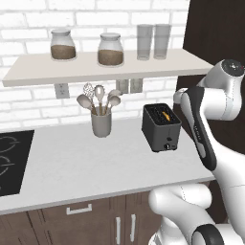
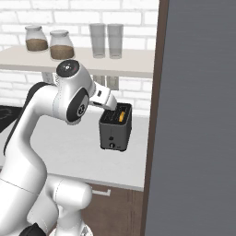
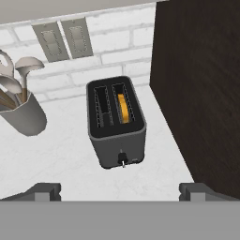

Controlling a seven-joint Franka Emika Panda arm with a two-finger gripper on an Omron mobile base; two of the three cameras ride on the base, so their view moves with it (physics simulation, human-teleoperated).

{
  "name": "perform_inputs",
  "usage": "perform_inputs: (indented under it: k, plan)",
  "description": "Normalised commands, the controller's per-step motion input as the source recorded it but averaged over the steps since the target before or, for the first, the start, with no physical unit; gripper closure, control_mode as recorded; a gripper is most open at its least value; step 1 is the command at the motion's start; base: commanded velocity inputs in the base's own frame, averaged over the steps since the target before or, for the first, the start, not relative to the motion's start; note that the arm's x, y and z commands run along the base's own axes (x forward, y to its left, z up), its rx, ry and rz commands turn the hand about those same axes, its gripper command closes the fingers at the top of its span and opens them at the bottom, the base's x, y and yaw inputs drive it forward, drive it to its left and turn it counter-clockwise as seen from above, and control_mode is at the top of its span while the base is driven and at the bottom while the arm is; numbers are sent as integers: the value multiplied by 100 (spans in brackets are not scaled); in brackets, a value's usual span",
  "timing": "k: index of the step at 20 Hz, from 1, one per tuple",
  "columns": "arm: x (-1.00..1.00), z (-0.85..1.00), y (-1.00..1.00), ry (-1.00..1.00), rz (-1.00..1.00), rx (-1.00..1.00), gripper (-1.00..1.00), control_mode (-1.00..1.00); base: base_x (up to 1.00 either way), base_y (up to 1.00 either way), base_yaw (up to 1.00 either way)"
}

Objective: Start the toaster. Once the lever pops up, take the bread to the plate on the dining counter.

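- We see our pincer (image 3: pixel 120 191) spread wide, holding nothing, hovering in front of the toaster (image 3: pixel 116 123).
- The bread (image 3: pixel 123 108) sits in the slot nearer the dark cabinet wall (image 3: pixel 197 89).
- The toaster stands near the surface (image 1: pixel 86 162) end, just beside that wall.
- Open surface lies between toaster and utensil cup (image 1: pixel 101 123).

White brick wall (image 1: pixel 28 103) behind white counter (image 1: pixel 86 167). Shelf (image 1: pixel 95 69) above counter, holding jars (image 1: pixel 63 45) and glasses (image 1: pixel 153 41). Black cooktop (image 1: pixel 12 160) at counter's left end. Dark wood cabinets (image 1: pixel 95 220) below counter.
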Motion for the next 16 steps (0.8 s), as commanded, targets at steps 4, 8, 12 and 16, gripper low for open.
perform_inputs:
  k: [4,8,12,16]
  plan:
    - [0,0,0,0,0,0,-100,-100,0,0,0]
    - [0,0,0,0,0,0,-100,-100,0,0,0]
    - [0,0,0,0,0,0,-100,-100,0,0,0]
    - [0,0,0,0,0,0,-100,-100,0,0,0]
